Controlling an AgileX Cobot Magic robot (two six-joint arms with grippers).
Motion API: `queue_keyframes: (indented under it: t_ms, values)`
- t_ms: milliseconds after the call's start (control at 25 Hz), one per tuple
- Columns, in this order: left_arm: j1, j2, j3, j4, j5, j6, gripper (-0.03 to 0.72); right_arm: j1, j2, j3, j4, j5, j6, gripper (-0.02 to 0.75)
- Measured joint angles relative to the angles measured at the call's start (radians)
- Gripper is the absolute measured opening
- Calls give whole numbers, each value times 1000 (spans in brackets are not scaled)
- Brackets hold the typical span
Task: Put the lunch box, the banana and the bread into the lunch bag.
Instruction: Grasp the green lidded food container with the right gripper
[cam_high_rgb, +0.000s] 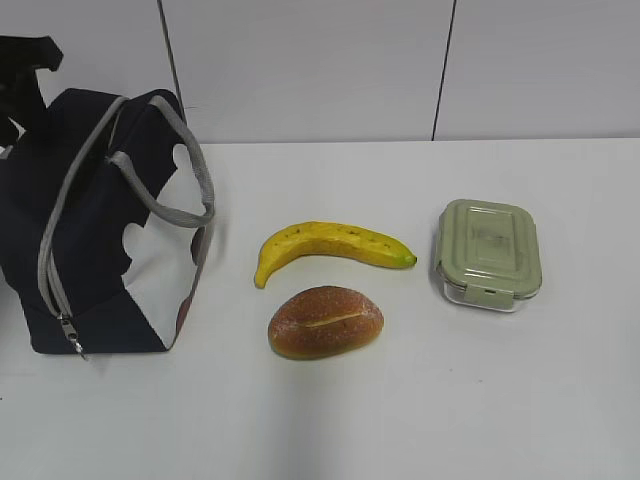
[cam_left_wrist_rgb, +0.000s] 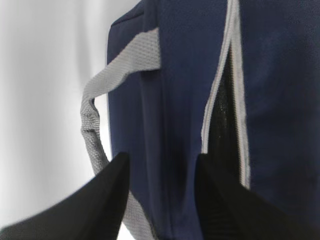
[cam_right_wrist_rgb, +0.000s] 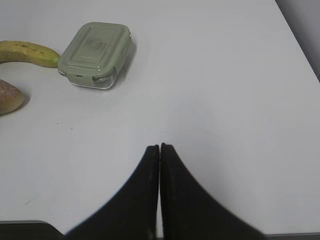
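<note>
The navy lunch bag (cam_high_rgb: 90, 250) stands at the table's left, and its grey zipper (cam_high_rgb: 50, 250) runs down the side facing me. The banana (cam_high_rgb: 330, 243) lies mid-table with the bread (cam_high_rgb: 325, 321) just in front of it. The lunch box (cam_high_rgb: 488, 253) with its green lid sits to the right. My left gripper (cam_left_wrist_rgb: 160, 167) is open, its black fingers close against the bag's navy top (cam_left_wrist_rgb: 185, 100), beside a partly open stretch of zipper (cam_left_wrist_rgb: 220, 90). In the exterior view only part of the left arm (cam_high_rgb: 25, 60) shows, behind the bag. My right gripper (cam_right_wrist_rgb: 160, 147) is shut and empty over bare table, with the lunch box (cam_right_wrist_rgb: 95, 54), banana (cam_right_wrist_rgb: 25, 52) and bread (cam_right_wrist_rgb: 7, 96) beyond it to the left.
A grey strap handle (cam_high_rgb: 165, 205) hangs off the bag's right side; it also shows in the left wrist view (cam_left_wrist_rgb: 92, 125). The white table (cam_high_rgb: 450, 400) runs back to a white panelled wall (cam_high_rgb: 330, 70). The table's right edge (cam_right_wrist_rgb: 300, 45) shows in the right wrist view.
</note>
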Motion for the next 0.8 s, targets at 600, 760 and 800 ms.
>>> queue_keyframes:
  t_ms: [600,760,800]
  values:
    - [0,34,-1,-83,-11,1,-3,0,0,0,0,0,0,-17]
    - [0,35,-1,-112,-11,1,-3,0,0,0,0,0,0,-17]
    - [0,35,-1,-120,-11,1,-3,0,0,0,0,0,0,-17]
